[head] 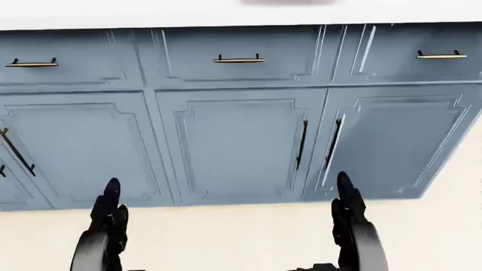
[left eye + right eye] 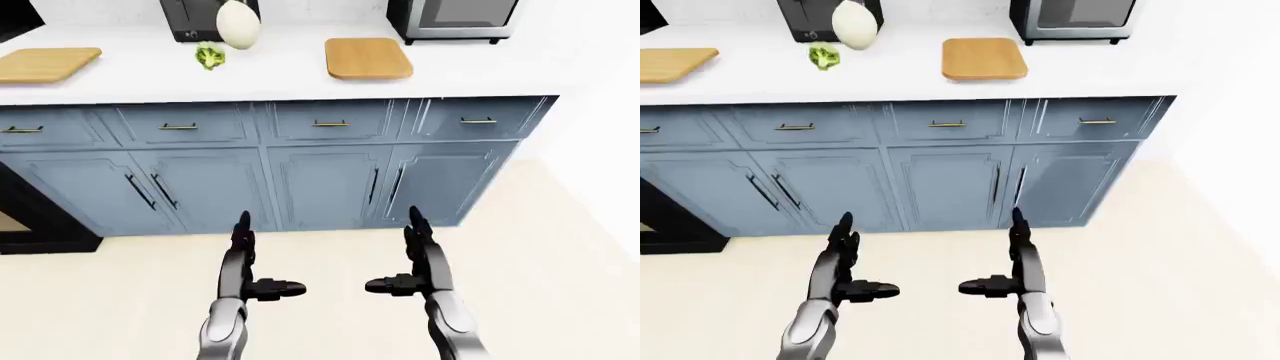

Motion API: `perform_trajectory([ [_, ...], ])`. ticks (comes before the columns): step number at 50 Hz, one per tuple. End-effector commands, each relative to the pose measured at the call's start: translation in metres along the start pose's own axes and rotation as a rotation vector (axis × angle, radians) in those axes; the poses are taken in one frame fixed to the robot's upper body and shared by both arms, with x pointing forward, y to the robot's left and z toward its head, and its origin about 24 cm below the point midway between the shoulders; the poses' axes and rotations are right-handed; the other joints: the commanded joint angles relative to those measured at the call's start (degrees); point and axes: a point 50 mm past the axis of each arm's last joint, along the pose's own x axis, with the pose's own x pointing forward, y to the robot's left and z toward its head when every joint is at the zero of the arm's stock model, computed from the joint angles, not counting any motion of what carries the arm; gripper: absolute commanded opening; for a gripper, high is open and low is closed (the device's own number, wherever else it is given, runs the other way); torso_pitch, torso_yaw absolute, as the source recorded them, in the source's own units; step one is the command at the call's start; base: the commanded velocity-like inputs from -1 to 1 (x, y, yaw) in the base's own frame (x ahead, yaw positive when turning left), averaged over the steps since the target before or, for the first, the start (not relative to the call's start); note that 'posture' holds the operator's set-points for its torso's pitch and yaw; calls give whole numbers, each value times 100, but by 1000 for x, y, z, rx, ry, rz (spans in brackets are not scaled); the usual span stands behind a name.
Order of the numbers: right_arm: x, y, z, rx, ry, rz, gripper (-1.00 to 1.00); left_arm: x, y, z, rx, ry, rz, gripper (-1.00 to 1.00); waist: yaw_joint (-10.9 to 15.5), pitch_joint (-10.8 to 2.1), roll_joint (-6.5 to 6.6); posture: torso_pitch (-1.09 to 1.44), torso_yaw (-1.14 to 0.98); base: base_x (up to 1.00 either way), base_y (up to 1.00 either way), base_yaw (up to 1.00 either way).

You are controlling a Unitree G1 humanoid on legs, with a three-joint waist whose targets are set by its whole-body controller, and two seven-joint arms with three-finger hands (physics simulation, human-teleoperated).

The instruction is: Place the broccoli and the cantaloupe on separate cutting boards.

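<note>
The white worktop [image 2: 280,75] is seen at the top of the left-eye view, above blue cabinets [image 2: 300,172]. The broccoli [image 2: 209,56] is lying on the worktop, and the pale cantaloupe [image 2: 238,22] is placed just beside it at one o'clock. One cutting board [image 2: 367,58] is set at three o'clock of the broccoli, well apart; another cutting board [image 2: 45,64] is set at nine o'clock. The left hand [image 2: 245,266] and right hand [image 2: 420,262] are held low over the floor [image 2: 560,247], fingers spread wide, with nothing held. A microwave [image 2: 455,19] is seen at the upper right.
</note>
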Motion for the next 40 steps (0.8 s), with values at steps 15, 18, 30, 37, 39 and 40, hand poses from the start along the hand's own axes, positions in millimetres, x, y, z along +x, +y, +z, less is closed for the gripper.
perform_trajectory([
  [15, -15, 15, 172, -59, -456, 65, 100, -5, 0, 137, 130, -257, 19, 100, 56, -519, -8, 0, 0, 0, 0, 0],
  [18, -17, 16, 186, -66, -504, 81, 100, -6, 2, 158, 164, -281, 25, 100, 51, -502, -1, 0, 0, 0, 0, 0],
  [30, -19, 15, 223, -88, -574, 75, 100, -11, 8, 210, 228, -358, 47, 100, 24, -313, -22, 0, 0, 29, 0, 0],
  [37, -24, 16, 232, -88, -592, 88, 100, -18, 15, 219, 250, -365, 72, 100, -20, -267, 150, 0, 0, 30, 0, 0],
  [39, -23, 17, 226, -89, -593, 88, 100, -19, 15, 221, 256, -368, 79, 100, -57, -296, 426, 0, 0, 30, 0, 0],
  [40, -23, 17, 224, -85, -595, 88, 100, -20, 14, 220, 258, -366, 73, 100, -38, -345, 435, 0, 0, 30, 0, 0],
])
